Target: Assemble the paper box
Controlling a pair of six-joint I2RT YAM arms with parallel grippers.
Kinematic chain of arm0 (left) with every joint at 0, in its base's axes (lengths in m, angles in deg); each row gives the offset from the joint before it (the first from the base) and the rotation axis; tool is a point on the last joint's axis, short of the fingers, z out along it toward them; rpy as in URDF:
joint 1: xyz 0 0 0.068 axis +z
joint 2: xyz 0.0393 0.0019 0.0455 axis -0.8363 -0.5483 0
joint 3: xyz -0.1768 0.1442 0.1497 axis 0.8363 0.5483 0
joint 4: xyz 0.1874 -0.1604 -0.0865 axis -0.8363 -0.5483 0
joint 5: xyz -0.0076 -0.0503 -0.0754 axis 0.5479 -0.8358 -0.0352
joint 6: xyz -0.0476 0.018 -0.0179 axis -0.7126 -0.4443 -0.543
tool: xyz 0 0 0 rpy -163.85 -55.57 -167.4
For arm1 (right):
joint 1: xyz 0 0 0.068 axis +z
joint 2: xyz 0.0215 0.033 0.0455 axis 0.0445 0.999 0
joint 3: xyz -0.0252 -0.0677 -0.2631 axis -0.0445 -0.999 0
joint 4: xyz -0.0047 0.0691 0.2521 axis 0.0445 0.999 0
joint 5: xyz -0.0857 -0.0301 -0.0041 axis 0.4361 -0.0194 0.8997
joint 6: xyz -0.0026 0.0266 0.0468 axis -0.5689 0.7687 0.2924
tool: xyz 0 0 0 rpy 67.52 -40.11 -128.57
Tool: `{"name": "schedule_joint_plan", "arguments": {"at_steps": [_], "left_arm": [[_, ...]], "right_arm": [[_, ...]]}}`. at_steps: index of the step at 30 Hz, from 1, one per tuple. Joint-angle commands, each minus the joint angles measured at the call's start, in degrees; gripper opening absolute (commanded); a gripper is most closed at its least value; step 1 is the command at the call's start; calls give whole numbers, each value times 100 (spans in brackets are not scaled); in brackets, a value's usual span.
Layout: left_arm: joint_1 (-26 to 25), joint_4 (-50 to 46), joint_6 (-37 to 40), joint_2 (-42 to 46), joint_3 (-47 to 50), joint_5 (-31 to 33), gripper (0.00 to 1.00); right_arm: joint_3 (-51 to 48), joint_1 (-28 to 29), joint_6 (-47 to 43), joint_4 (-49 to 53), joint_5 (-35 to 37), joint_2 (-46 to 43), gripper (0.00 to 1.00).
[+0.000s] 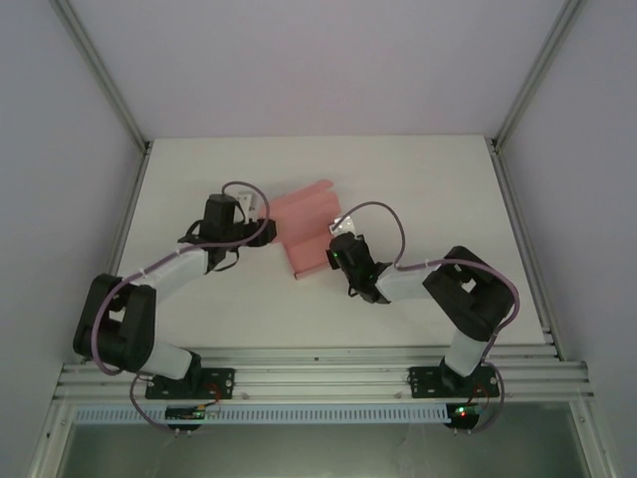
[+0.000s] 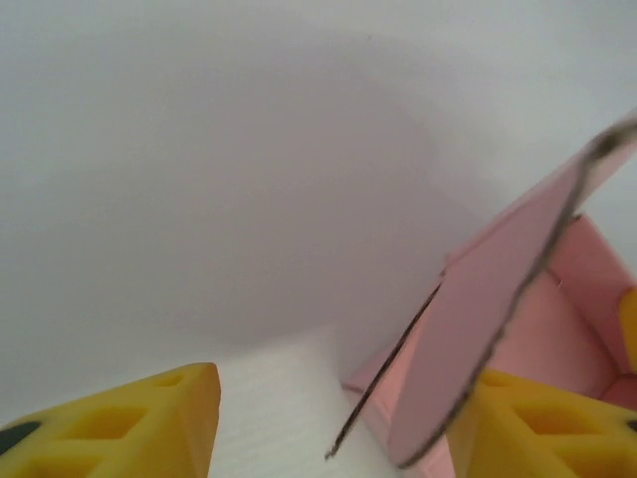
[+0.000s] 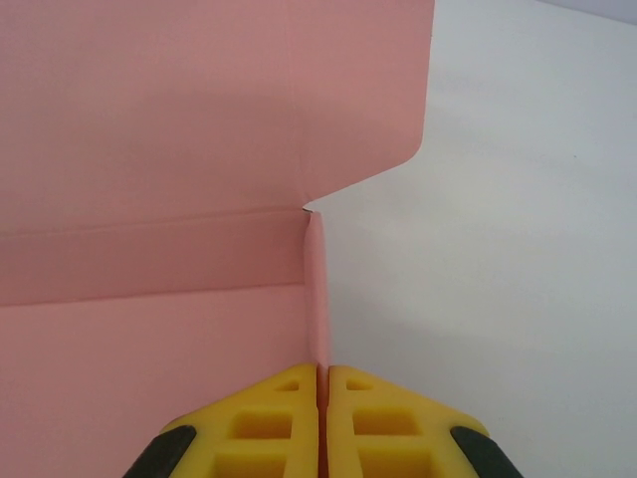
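The pink paper box (image 1: 309, 231) lies partly folded at the middle of the table, its panels creased and one flap raised at the back. My left gripper (image 1: 267, 231) is at the box's left edge. In the left wrist view its yellow fingers (image 2: 149, 423) stand apart, and an upright pink flap (image 2: 478, 309) rises between them, close against the right finger. My right gripper (image 1: 336, 251) is at the box's right edge. Its fingers (image 3: 323, 370) are shut on a thin upright side wall (image 3: 315, 289) of the paper box (image 3: 149, 149).
The white table (image 1: 418, 199) runs out to all sides of the box. Metal frame posts stand at the back corners (image 1: 503, 139), and an aluminium rail (image 1: 318, 376) carries both arm bases along the near edge.
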Motion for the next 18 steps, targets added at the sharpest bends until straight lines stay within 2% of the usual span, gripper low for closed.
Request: {"name": "schedule_joint_plan", "arguments": {"at_steps": [1,3,8,10,12,16,18], "left_arm": [[21,517,441,-132,-209,-826,52],[19,606,575,-193,-229,-1162,44],[-10,480,802,-199,-316,-1138,1],[-53,335,1112,-202,-389,-1127,0],[-122,93,1523,-228,-534,-1167,0],[-224,-434,2280,-338,-906,-1283,0],[-233,-675,2601,-385,-1070,-1328,0]], "right_arm": [[-33,-37,182,142,106,69,6],[0,-43,308,261,90,102,5],[-5,-55,408,380,124,63,8],[-15,-61,465,500,44,-30,12],[10,-85,604,743,-113,-190,23],[58,-378,858,1345,-703,-765,71],[43,-618,812,1556,-1205,-1153,81]]}}
